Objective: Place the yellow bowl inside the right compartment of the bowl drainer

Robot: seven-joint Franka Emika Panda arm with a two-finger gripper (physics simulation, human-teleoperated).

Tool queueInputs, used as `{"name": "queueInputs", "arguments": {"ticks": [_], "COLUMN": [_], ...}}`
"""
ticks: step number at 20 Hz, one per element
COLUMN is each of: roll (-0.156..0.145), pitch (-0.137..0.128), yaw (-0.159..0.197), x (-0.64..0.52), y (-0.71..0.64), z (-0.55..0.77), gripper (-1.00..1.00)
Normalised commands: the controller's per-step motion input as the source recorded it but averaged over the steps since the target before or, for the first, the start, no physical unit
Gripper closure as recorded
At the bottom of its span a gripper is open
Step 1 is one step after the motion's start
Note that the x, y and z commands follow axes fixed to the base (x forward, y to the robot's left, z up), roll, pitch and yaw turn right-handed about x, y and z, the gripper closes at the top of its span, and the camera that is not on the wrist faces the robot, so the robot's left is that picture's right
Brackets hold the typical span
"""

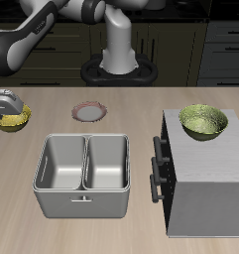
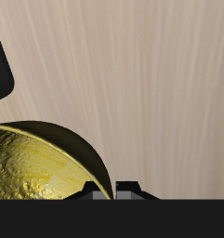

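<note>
Gripper (image 1: 6,106) sits over yellow bowl (image 1: 12,120) at desk (image 1: 119,134) edge; your fingers (image 2: 128,189) straddle rim for lift. Clench state: cannot tell. Bowl drainer (image 1: 83,174) well apart, wells vacant.

Greenish-yellow bowl (image 1: 203,121) atop grey cabinet (image 1: 205,179) w/ black handles; small plate (image 1: 87,112) farther back on table (image 1: 22,198).

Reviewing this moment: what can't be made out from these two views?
- Gripper jaws: in the exterior view the gripper body covers them at the picture's edge; the wrist view shows only the fingertips, so open, shut or gripping cannot be told.
- Yellow bowl: partly hidden under the gripper in the exterior view, cut by the frame edge in the wrist view.
- Bowl drainer: absent from the wrist view.
</note>
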Motion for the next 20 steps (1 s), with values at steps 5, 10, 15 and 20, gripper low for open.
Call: {"name": "queueInputs", "arguments": {"ticks": [5,10,15,20], "roll": [0.003,0.005,-0.001,-0.034], "pitch": [-0.056,-0.016,-0.025,-0.033], "yaw": [0.010,0.007,0.004,-0.005], "x": [-0.12,-0.04,-0.02,-0.04], "y": [0.11,0.05,0.02,0.02], "z": [0.45,0.23,0.23,0.23], "gripper": [1.00,1.00,1.00,1.00]}}
